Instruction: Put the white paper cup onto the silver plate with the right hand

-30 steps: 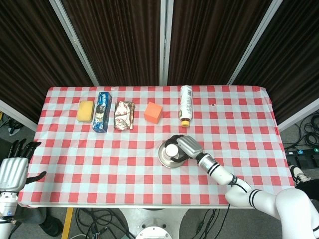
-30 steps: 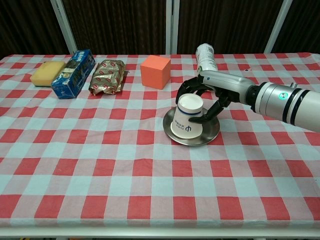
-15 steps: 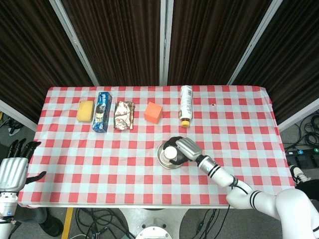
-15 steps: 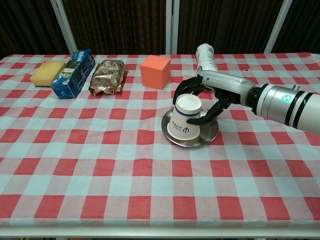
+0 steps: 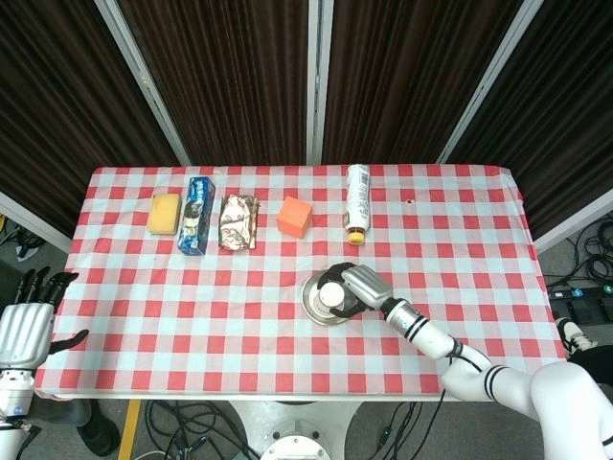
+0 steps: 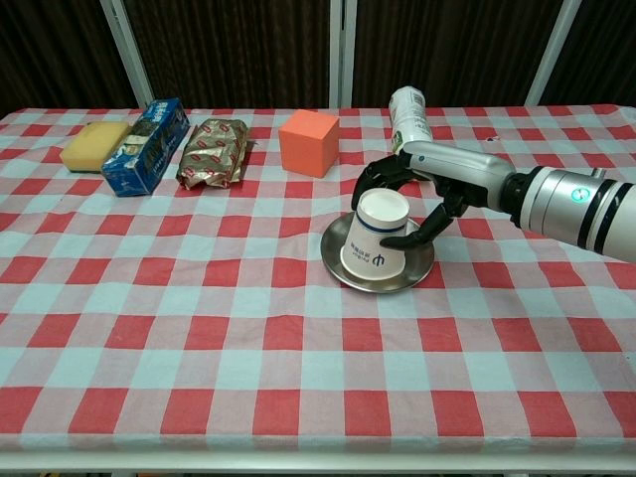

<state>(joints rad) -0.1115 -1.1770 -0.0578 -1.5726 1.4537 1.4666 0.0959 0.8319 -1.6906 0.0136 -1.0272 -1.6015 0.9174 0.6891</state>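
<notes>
At table centre, our right hand (image 6: 417, 204) wraps fingers round white paper cup (image 6: 376, 235), holding it. Cup upside down, tilted, rim resting on silver plate (image 6: 421, 268). Our judgement: settle rim flat inside plate before spreading fingers, then lift clear without nudging cup. Orange block (image 6: 308, 142) and bottle (image 6: 408, 114) near behind. Our left hand (image 5: 27, 321) idle off table edge, fingers apart, holding nothing.

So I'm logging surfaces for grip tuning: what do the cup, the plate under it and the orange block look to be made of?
The white paper cup, gripped by the right robot hand, looks like matte paper with a printed blue band and logo. The silver plate looks like metal: grey with a dull sheen. The orange block is uniformly matte, possibly foam or painted wood; unclear.
</notes>
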